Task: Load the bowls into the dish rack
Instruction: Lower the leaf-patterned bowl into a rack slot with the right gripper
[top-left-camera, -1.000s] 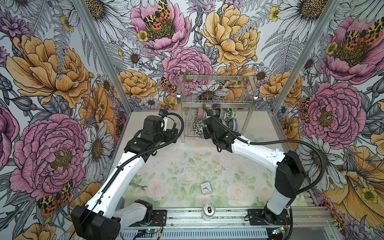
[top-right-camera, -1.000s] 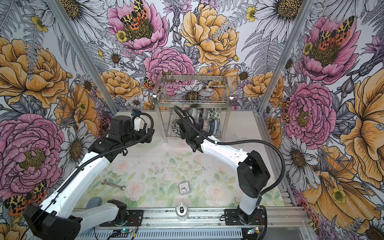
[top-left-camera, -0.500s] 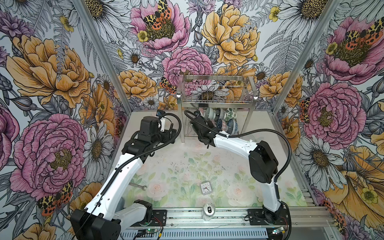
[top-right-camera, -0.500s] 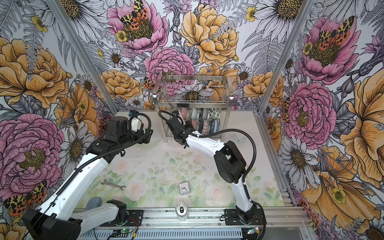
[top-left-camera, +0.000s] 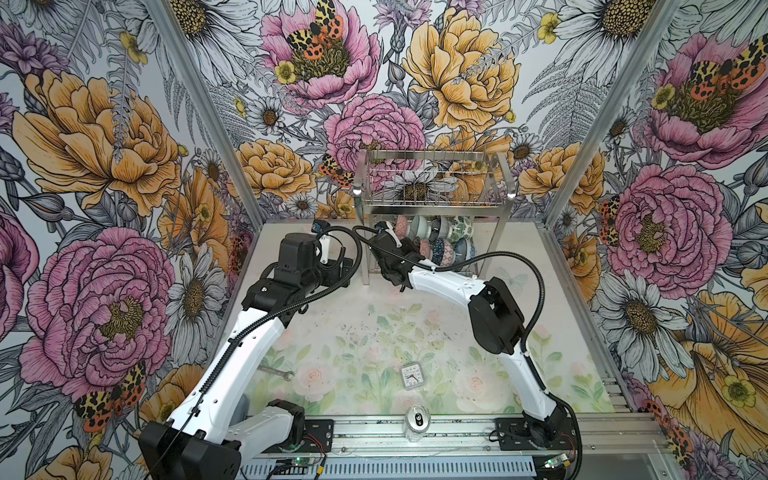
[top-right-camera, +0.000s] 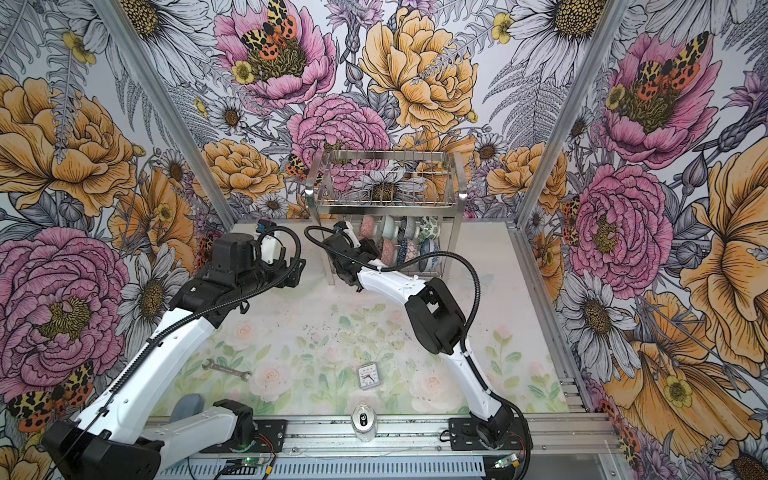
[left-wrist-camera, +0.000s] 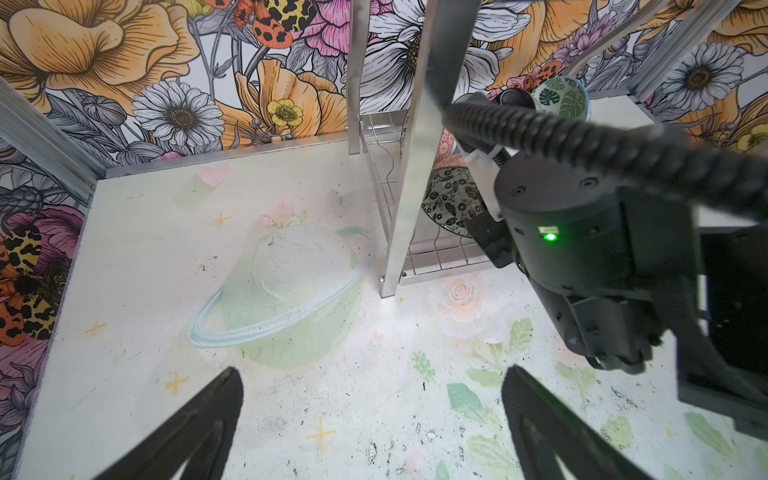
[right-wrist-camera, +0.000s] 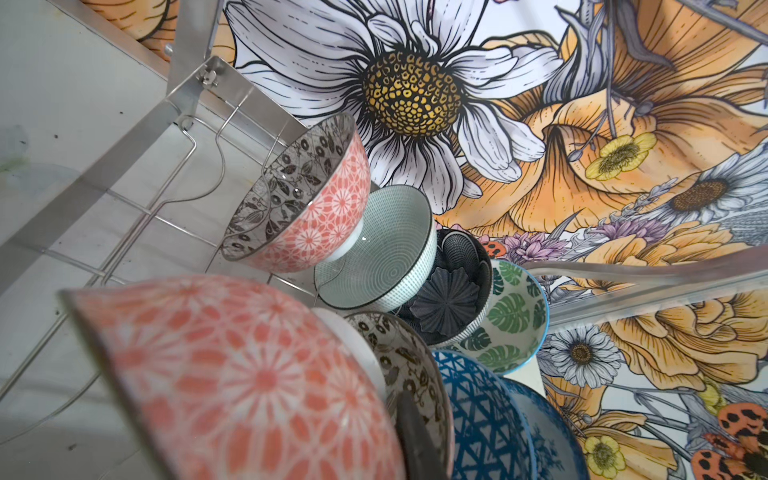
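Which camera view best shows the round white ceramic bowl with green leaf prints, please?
The right wrist view: the green-leaf bowl is close, printed inside facing the camera. The left wrist view shows it small behind a black corrugated cable; both top views, tiny in the steel wire dish rack.

No word, brand, number or sign clear enough to read in any view. On the small square clock (top-left-camera: 412, 376) lying face up near the front edge of the table (top-left-camera: 353, 332), only a white dial with dark and red hands, the numerals too small to make out. On the can (top-left-camera: 417, 422) standing upright on the metal rail (top-left-camera: 457, 432) just past that front edge, only a dark oval with a light mark on the silver top, any print on the side too small to tell.
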